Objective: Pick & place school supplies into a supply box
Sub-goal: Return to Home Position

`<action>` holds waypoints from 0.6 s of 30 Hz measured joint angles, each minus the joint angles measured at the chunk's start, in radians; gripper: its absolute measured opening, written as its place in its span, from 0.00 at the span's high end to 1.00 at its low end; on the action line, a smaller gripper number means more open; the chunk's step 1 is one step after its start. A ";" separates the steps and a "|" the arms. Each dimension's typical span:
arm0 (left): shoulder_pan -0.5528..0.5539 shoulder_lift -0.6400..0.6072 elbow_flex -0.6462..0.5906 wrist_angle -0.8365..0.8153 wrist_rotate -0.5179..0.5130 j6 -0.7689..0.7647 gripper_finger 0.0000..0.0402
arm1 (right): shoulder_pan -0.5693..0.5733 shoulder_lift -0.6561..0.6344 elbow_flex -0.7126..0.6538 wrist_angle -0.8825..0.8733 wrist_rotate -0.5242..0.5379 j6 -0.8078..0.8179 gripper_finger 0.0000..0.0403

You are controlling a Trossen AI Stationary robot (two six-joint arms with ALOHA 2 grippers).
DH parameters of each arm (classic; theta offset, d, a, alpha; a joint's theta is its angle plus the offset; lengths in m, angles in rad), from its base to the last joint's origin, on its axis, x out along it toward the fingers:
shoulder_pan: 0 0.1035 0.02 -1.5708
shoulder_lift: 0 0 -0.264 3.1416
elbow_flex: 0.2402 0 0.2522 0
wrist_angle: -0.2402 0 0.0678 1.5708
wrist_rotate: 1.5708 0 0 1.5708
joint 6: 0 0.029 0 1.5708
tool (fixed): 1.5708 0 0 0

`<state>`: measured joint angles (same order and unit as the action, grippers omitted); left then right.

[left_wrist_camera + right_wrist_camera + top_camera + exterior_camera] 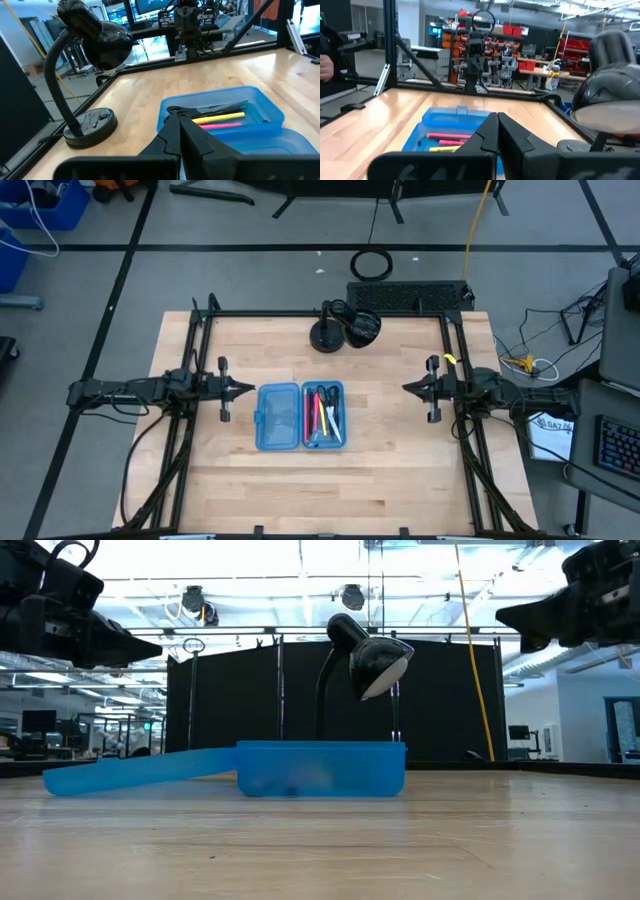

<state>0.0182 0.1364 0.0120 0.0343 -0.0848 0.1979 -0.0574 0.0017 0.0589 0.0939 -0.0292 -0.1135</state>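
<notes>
The translucent blue supply box (300,416) lies open on the wooden table, its two halves side by side. The right half holds black, pink-red and yellow pens (322,414); they also show in the left wrist view (220,118) and the right wrist view (445,141). I can make out the scissors in the right half. My left gripper (250,389) is shut and empty, above the table left of the box. My right gripper (405,388) is shut and empty, above the table right of the box. In the low view both grippers hang well above the box (320,768).
A black desk lamp (345,326) stands on the table behind the box; its round base rests on the wood (90,127). A black frame (320,313) runs around the table's edges. Bare wood lies in front of the box and on both sides.
</notes>
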 joint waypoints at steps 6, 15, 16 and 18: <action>0.000 0.000 0.000 -0.003 -0.006 -0.054 0.98 | 0.000 0.001 0.000 0.007 0.001 -0.006 1.00; 0.000 0.001 -0.001 0.018 -0.025 -0.073 0.93 | 0.000 0.001 0.000 0.006 0.001 -0.004 1.00; 0.000 0.001 -0.002 0.022 -0.025 -0.073 0.93 | 0.000 0.001 0.000 0.005 0.001 -0.004 1.00; 0.000 0.001 -0.002 0.032 -0.025 -0.073 0.92 | 0.000 0.001 0.000 0.003 0.001 -0.004 1.00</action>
<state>0.0181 0.1372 0.0101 0.0659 -0.1093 0.1249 -0.0574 0.0029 0.0589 0.0965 -0.0280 -0.1172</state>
